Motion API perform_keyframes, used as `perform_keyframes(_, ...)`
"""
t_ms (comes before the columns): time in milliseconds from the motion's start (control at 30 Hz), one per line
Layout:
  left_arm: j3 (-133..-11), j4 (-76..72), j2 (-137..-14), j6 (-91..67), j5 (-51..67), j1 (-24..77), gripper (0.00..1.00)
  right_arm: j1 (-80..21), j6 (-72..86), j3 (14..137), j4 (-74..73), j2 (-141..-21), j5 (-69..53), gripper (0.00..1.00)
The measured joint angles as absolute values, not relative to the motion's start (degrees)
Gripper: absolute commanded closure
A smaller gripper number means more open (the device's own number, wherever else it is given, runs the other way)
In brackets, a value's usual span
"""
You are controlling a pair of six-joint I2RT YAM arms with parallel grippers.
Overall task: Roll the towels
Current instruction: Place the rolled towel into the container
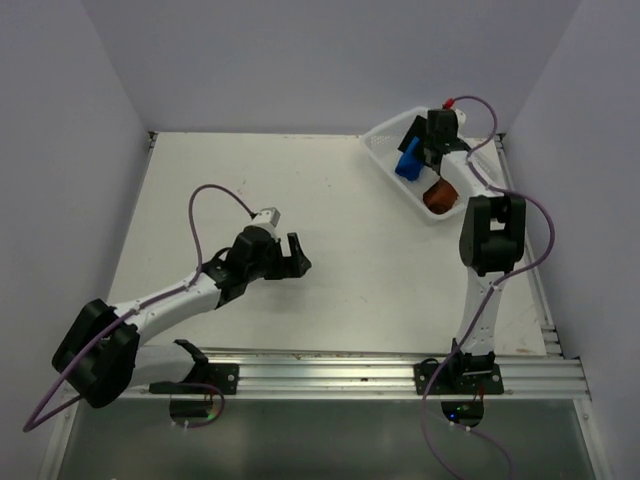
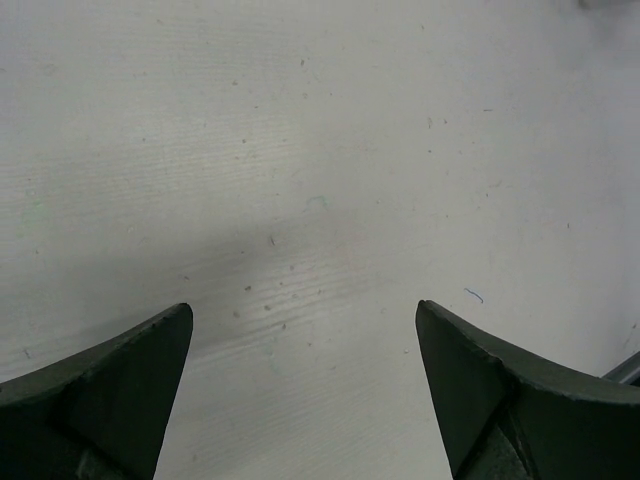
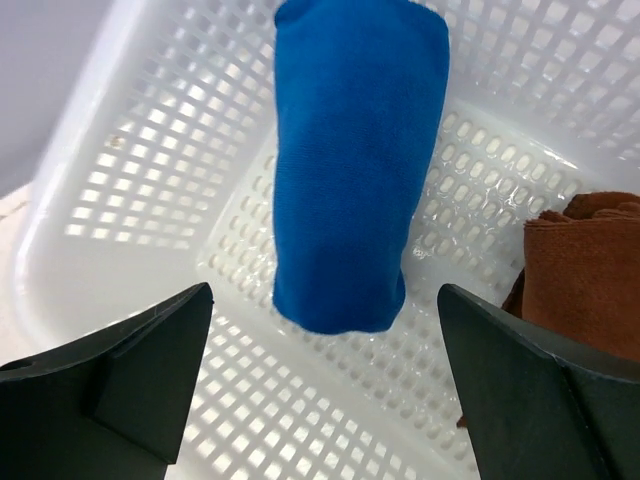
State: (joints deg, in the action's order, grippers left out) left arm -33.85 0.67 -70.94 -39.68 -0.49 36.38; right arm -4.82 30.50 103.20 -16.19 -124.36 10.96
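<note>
Right wrist view: right gripper (image 3: 325, 300) jaws spread wide, pinching nothing, above basket (image 3: 130, 170). Blue towel (image 3: 350, 170) lay rolled between and ahead of them, long axis pointing away; brown towel (image 3: 585, 265) beside it, rightward. Left gripper (image 2: 303, 310), jaws spread, hovered over table (image 2: 300, 150), well apart.

Wht mesh basket (image 1: 385, 150) at far-rt corner of table (image 1: 330, 210)

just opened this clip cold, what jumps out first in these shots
The bright blue rolled towel lies in the white mesh basket at the table's far right corner, with a rust-brown towel beside it. The right gripper hangs open over the basket, while the left gripper is open above the white tabletop.
</note>
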Motion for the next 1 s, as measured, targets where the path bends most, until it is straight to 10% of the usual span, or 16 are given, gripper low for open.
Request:
perform_keyframes(700,-64.93,13.19,-59.42,-20.36,-20.6,34.13,0.01,-25.63,18.02,77.95,-15.0,-83.4,14.39,0.01)
perform_keyframes(1000,-52.8,9.17,-52.21,-10.59,-36.77,34.11,0.0,-23.99,19.51,62.22,-21.8,-61.73,14.0,0.01)
